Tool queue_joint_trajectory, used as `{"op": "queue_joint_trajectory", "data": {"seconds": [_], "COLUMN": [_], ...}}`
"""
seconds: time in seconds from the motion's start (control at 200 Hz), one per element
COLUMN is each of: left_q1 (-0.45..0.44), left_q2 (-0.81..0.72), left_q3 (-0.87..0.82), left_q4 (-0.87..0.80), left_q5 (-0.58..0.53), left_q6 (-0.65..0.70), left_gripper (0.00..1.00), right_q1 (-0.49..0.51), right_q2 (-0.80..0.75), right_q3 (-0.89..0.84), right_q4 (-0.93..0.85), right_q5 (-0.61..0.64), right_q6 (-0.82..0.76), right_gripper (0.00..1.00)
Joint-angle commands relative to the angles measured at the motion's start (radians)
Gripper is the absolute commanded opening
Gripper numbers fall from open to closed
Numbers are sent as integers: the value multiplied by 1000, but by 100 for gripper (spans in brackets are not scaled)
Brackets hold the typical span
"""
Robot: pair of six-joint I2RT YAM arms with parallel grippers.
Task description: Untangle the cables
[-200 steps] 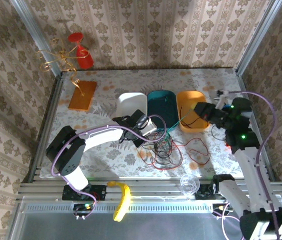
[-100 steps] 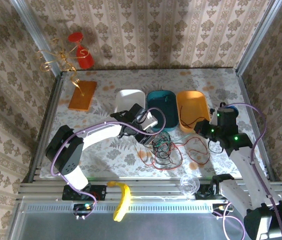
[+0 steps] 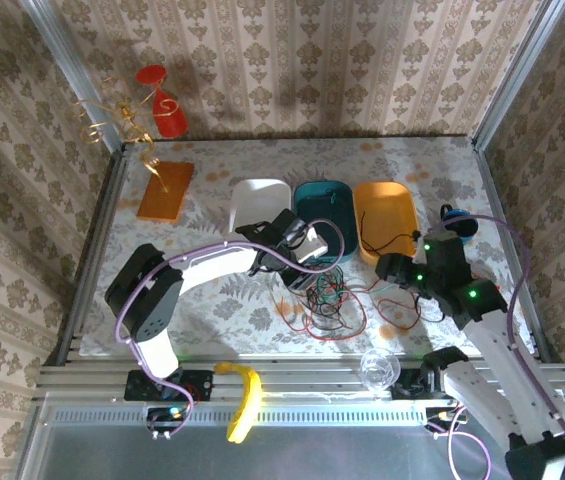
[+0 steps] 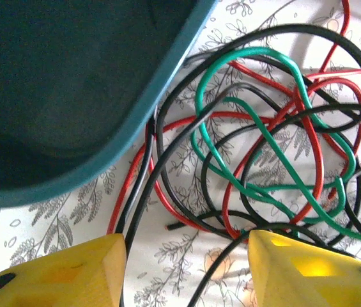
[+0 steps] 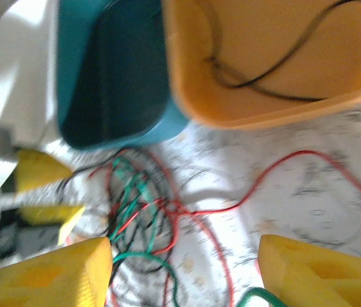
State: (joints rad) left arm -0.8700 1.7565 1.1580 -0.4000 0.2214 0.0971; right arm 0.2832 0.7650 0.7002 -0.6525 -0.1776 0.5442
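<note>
The cables (image 3: pixel 327 300) lie in a tangle of red, green and black loops on the table, in front of the teal tray (image 3: pixel 322 200). My left gripper (image 3: pixel 307 262) is at the tangle's back left edge. It (image 4: pixel 186 246) is open, and a black strand of the cables (image 4: pixel 276 160) runs across the table between its jaws. My right gripper (image 3: pixel 387 268) hovers to the right of the tangle. It (image 5: pixel 185 249) is open over the cables (image 5: pixel 138 204) and grips nothing. One black cable (image 3: pixel 382 243) lies inside the orange tray (image 3: pixel 387 205).
A white tray (image 3: pixel 257 200) stands left of the teal one. An orange board (image 3: pixel 165 190) lies at the back left, with a red glass (image 3: pixel 162 100) and gold ribbon (image 3: pixel 112 115) behind it. A banana (image 3: pixel 247 398) and a clear cup (image 3: pixel 377 368) sit on the front rail.
Both grippers have opened. The right arm has come down and forward from over the orange tray to beside the tangle. The left gripper shifted slightly right along the teal tray's front.
</note>
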Motion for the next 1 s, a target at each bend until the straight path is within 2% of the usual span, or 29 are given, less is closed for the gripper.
{"op": "queue_joint_trajectory", "data": {"seconds": [0.0, 0.07, 0.17, 0.22, 0.285, 0.43, 0.505, 0.55, 0.61, 0.66, 0.73, 0.81, 0.865, 0.995], "left_q1": [-4, -6, -10, -13, -15, -26, -31, -33, -33, -34, -31, -24, -15, 12], "left_q2": [30, 41, 53, 54, 55, 63, 64, 66, 67, 66, 60, 50, 38, 0], "left_q3": [32, 32, 38, 38, 38, 44, 45, 47, 48, 49, 45, 38, 30, 10], "left_q4": [19, 22, 15, 13, 11, 0, -3, -2, -3, 0, 8, 20, 28, 40], "left_q5": [0, -16, -38, -41, -43, -54, -57, -57, -56, -57, -59, -53, -45, -18], "left_q6": [-17, -21, -21, -19, -17, -7, 0, -1, -2, -9, -14, -31, -42, -72], "left_gripper": [53, 52, 50, 50, 48, 48, 47, 47, 46, 46, 46, 47, 52, 66], "right_q1": [172, 256, 250, 229, 176, 7, -20, -19, -14, 22, 125, 276, 347, 410], "right_q2": [42, 40, 18, 6, 0, -3, -32, -47, -44, -18, 50, 156, 239, 394], "right_q3": [52, 73, 94, 104, 116, 130, 133, 135, 146, 153, 155, 153, 165, 204], "right_q4": [-12, -48, -100, -123, -156, -227, -217, -164, -101, -58, -15, 18, 26, 37], "right_q5": [117, 353, 570, 628, 642, 549, 524, 431, 225, 48, -95, -119, -132, -148], "right_q6": [-80, -67, -10, 2, 26, 68, 27, -55, -132, -165, -181, -212, -239, -292], "right_gripper": [65, 66, 71, 75, 76, 77, 77, 75, 72, 70, 69, 69, 67, 61]}}
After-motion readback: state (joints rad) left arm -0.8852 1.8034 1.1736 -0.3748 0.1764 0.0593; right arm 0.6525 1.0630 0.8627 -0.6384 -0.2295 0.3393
